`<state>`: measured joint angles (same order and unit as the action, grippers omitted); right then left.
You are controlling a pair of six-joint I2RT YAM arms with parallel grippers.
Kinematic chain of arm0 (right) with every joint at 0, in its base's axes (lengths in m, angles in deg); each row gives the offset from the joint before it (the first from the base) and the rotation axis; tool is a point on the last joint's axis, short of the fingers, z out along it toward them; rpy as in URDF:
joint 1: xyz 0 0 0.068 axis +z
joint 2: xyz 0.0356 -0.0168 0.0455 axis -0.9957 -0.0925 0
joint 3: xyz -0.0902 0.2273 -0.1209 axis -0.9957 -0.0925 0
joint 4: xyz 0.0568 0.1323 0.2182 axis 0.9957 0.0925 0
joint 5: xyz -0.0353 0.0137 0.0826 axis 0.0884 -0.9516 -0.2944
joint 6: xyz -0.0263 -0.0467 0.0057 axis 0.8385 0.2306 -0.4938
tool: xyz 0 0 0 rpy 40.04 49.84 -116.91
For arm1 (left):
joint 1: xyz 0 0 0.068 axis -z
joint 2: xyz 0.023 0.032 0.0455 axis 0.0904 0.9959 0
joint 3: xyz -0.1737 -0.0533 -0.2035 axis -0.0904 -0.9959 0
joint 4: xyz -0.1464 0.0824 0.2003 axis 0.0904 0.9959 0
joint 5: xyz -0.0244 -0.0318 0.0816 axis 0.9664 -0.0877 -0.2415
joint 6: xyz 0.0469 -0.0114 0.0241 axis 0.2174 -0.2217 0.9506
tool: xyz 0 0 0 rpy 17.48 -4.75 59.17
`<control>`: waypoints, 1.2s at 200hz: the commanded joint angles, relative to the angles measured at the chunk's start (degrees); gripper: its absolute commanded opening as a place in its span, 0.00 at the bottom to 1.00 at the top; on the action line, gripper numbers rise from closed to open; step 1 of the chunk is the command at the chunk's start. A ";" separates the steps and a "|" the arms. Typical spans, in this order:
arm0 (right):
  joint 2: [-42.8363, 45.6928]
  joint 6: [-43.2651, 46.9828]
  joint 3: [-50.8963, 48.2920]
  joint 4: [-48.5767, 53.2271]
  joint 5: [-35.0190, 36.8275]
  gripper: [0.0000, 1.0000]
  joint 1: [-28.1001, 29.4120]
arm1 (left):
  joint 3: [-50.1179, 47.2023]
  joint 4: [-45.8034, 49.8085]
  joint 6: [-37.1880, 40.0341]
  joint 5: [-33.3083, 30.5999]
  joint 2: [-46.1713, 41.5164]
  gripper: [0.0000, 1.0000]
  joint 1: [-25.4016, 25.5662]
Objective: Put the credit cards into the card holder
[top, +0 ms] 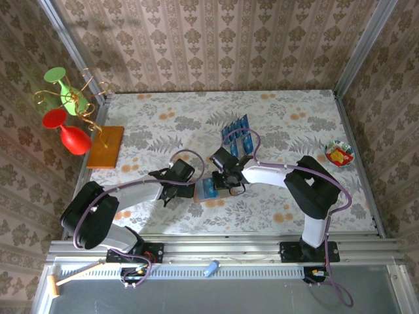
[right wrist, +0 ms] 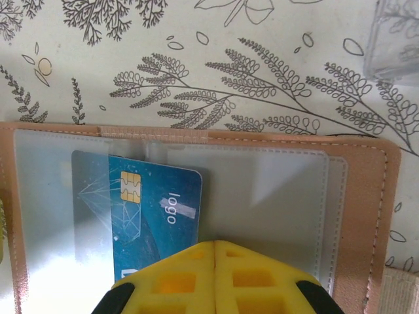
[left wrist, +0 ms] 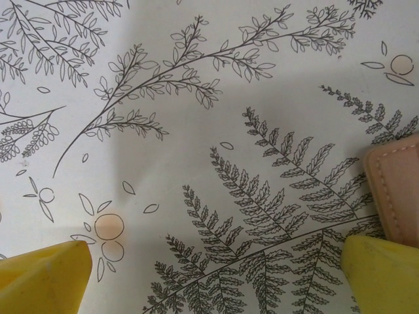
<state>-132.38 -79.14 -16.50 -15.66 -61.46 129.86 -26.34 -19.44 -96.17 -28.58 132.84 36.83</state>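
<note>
Card holder (top: 208,190) lies open on worktop (top: 294,118), centre, towards near side. One card (right wrist: 157,209) sits partly inside one of its pockets. Other credit cards (top: 237,136) grouped just beyond holder, slightly right. Board (top: 107,147) at left edge; dish (top: 339,154) at right edge.

Fern-printed table (top: 294,124) is covered by: opened card holder (top: 205,190), blue credit cards (top: 237,136) clustered, small bowl (top: 339,154), orange-brown board (top: 106,146).

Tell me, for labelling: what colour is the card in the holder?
Teal-blue card with gold chip; clearest in right wrist view.
</note>
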 commanded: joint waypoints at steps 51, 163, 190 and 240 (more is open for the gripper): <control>-1.70 -1.18 2.69 -1.07 -2.17 0.08 1.56 | 0.07 -0.75 -0.85 -0.08 2.47 1.00 0.30; -3.68 -4.96 3.71 -5.20 -6.16 0.07 3.06 | -0.35 -1.49 -0.85 0.26 2.57 1.00 0.30; -3.47 -6.12 2.94 -6.79 -7.25 0.07 3.02 | -0.28 -1.59 -0.61 0.11 2.56 1.00 0.26; 0.81 -5.64 1.55 -5.53 -5.84 0.07 1.68 | 0.37 -0.50 0.48 -0.30 0.80 1.00 -1.04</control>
<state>-134.82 -84.15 -13.48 -21.48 -67.32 132.18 -26.28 -21.43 -96.54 -28.55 133.61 36.70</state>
